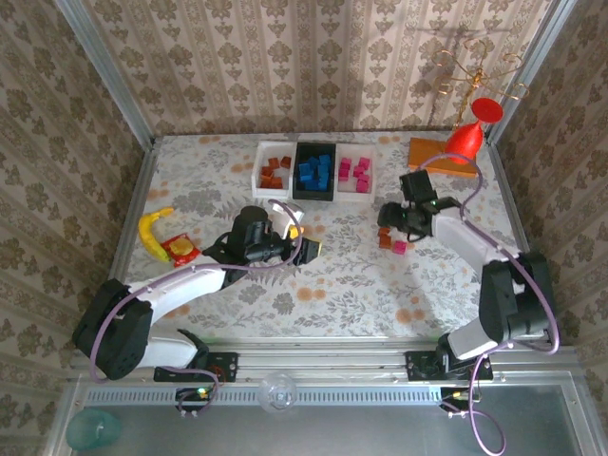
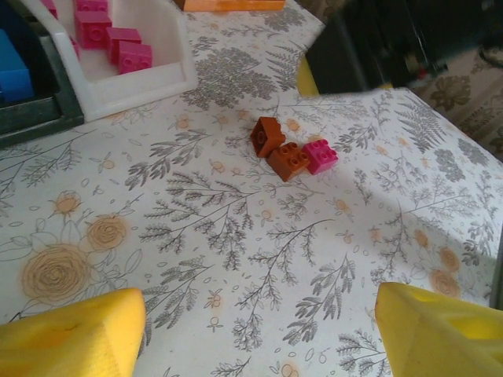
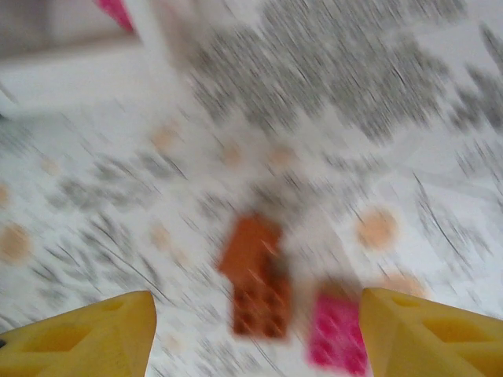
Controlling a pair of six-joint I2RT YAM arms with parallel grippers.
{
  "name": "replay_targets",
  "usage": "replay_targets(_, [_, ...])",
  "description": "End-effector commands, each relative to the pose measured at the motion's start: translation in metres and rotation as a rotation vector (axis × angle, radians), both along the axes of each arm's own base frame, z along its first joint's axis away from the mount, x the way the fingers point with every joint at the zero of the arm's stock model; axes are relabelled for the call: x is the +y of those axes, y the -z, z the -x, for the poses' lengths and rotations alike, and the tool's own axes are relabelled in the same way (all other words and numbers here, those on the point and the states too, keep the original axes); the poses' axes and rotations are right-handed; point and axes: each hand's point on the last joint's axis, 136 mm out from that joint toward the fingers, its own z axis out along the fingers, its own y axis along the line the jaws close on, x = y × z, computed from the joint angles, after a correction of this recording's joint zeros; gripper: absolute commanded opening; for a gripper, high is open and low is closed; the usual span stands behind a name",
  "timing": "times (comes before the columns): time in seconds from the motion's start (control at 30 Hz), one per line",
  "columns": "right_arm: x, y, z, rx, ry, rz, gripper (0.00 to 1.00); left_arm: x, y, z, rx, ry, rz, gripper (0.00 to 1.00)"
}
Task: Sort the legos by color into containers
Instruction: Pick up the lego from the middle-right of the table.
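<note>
The containers stand in a row at the back: a white bin [image 1: 275,169] with orange-brown legos, a black bin [image 1: 314,171] with blue ones, and a white bin [image 1: 354,176] with pink ones. Two orange-brown bricks [image 2: 279,149] and a pink brick [image 2: 320,155] lie loose together on the table [image 1: 391,244]. My right gripper [image 1: 389,224] hovers over them, open, and in its blurred wrist view the brown bricks [image 3: 253,276] and the pink brick [image 3: 338,334] lie below its yellow fingers [image 3: 86,338]. My left gripper [image 1: 304,242] is open over bare cloth [image 2: 259,330], left of the loose bricks.
A yellow banana toy [image 1: 155,231] and a red packet [image 1: 180,249] lie at the left. An orange base [image 1: 439,154] with a red bulb [image 1: 467,138] sits at the back right. Wallpapered walls close in the table on three sides.
</note>
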Motion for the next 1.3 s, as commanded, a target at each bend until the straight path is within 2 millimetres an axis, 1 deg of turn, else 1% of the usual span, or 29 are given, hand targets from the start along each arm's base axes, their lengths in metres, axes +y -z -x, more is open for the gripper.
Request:
replay_targets(0.0, [-0.025, 0.009, 0.037, 0.067, 0.046, 0.097, 0.71, -0.015, -0.022, 0.000, -0.034, 0.049, 0.055, 0.78])
replay_targets(0.07, [-0.026, 0.025, 0.053, 0.124, 0.053, 0.096, 0.71, -0.016, -0.022, 0.002, -0.032, 0.054, 0.058, 0.78])
replay_targets(0.13, [-0.024, 0.036, 0.061, 0.154, 0.050, 0.077, 0.70, -0.017, -0.023, 0.003, -0.034, 0.055, 0.057, 0.78])
replay_targets(0.27, [-0.018, 0.052, 0.067, 0.201, 0.041, 0.055, 0.67, -0.016, -0.024, 0.003, -0.040, 0.048, 0.057, 0.78])
replay_targets(0.3, [-0.014, 0.051, 0.060, 0.179, 0.036, 0.047, 0.67, -0.016, -0.024, 0.002, -0.042, 0.045, 0.058, 0.78])
replay_targets(0.43, [-0.009, 0.058, 0.052, 0.194, 0.027, 0.043, 0.66, -0.015, -0.024, 0.002, -0.044, 0.041, 0.054, 0.78])
replay_targets(0.57, [-0.009, 0.069, 0.044, 0.208, 0.029, 0.053, 0.64, -0.013, -0.025, 0.002, -0.050, 0.037, 0.049, 0.78])
replay_targets(0.67, [-0.006, 0.072, 0.036, 0.202, 0.029, 0.042, 0.63, -0.013, -0.024, 0.002, -0.050, 0.038, 0.045, 0.78])
replay_targets(0.73, [-0.004, 0.072, 0.030, 0.191, 0.028, 0.039, 0.61, -0.012, -0.024, 0.002, -0.053, 0.036, 0.041, 0.78])
replay_targets(0.9, [-0.008, 0.072, 0.016, 0.179, 0.040, 0.064, 0.58, -0.012, -0.022, 0.001, -0.052, 0.035, 0.033, 0.78])
replay_targets(0.97, [-0.009, 0.072, 0.011, 0.175, 0.043, 0.063, 0.54, -0.011, -0.021, 0.000, -0.054, 0.032, 0.030, 0.78])
replay_targets(1.07, [-0.010, 0.071, 0.007, 0.172, 0.042, 0.068, 0.45, -0.010, -0.020, -0.001, -0.054, 0.027, 0.026, 0.78])
replay_targets(1.17, [-0.012, 0.058, 0.004, 0.129, 0.048, 0.072, 0.36, -0.010, -0.019, -0.002, -0.054, 0.022, 0.023, 0.78])
replay_targets(1.23, [-0.010, 0.045, 0.001, 0.085, 0.047, 0.064, 0.33, -0.009, -0.018, -0.003, -0.052, 0.018, 0.021, 0.78])
replay_targets(1.27, [-0.008, 0.035, -0.002, 0.047, 0.048, 0.052, 0.33, -0.009, -0.018, -0.004, -0.051, 0.016, 0.021, 0.78])
